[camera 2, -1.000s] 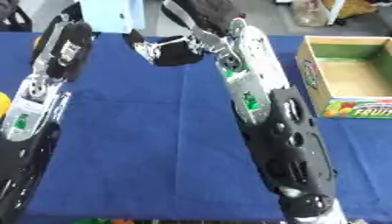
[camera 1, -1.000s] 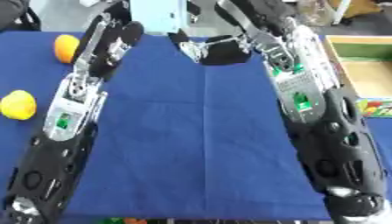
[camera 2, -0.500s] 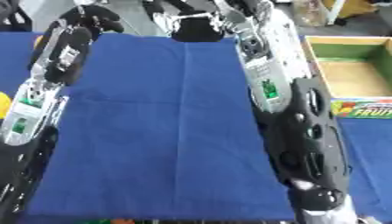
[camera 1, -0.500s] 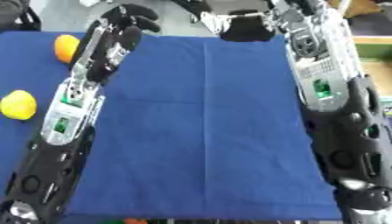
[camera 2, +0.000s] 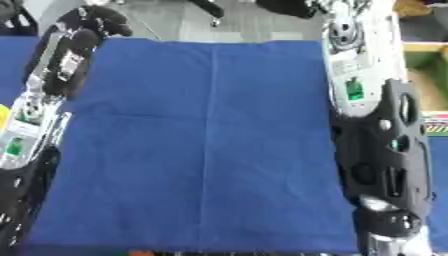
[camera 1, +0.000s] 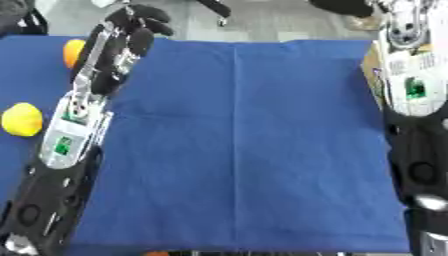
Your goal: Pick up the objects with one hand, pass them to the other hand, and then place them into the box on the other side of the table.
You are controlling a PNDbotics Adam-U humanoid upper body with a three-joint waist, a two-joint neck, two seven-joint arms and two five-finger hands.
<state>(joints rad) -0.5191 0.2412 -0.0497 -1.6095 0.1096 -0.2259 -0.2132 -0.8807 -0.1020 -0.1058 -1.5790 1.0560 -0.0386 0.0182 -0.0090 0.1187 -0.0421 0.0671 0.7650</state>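
Two fruits I see at table's (camera 1: 262, 150) left edge: orange (camera 1: 73, 52), lemon (camera 1: 22, 119). L hand (camera 1: 137, 26) curled, holding nothing, far edge. R hand (camera 1: 343, 6): can't tell. Box (camera 2: 426, 67) right edge.

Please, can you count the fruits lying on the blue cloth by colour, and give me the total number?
Orange fruit: 1, partly hidden behind the left arm
Yellow fruit: 1
Total: 2 fruits in view
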